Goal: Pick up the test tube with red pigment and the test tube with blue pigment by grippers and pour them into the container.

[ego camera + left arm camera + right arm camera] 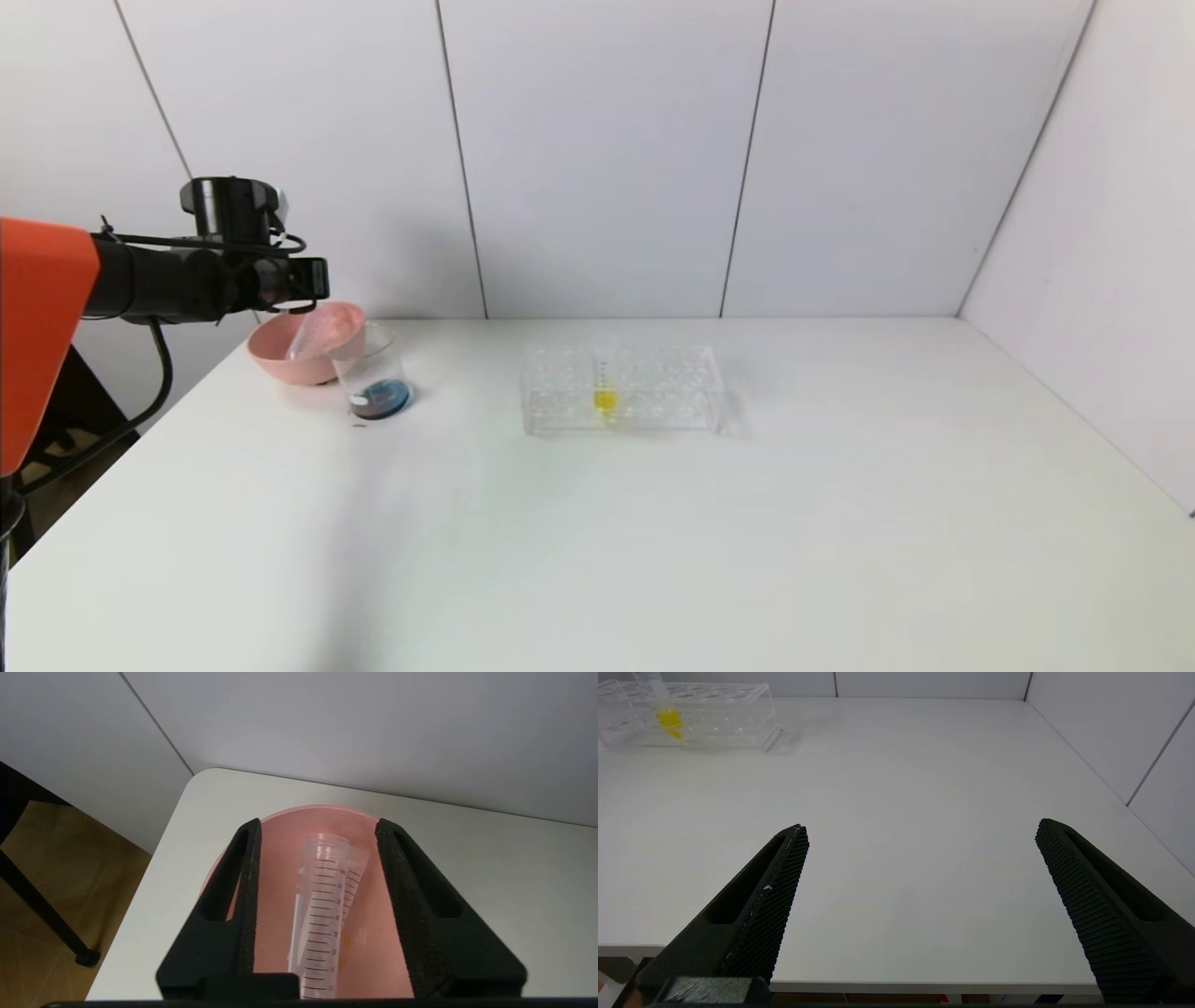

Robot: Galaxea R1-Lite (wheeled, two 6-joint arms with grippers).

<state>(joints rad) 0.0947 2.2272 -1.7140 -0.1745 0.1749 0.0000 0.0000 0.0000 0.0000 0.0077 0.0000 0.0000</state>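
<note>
table: white, carried every item; the right gripper hung parked over its near right edge, jaws spread wide, nothing between them.
rack: clear, mid-table, held only the yellow-liquid tube, upright.
bowl: pink, far left, touching or just behind the container.
container: clear beaker just right of the bowl; dark blue-red liquid lay at its bottom, so both pigments were judged poured.
left gripper: directly above the bowl, jaws parted, clamping nothing.
test tubes: two clear empty tubes lay in the bowl below and between the left jaws, free of the pads; long axes ran along the gripper's reach, mouths away from the wrist. which had held red or blue could not be told.
nearer arm: left.
writing: black graduation marks on the tubes; numerals not readable.
</note>
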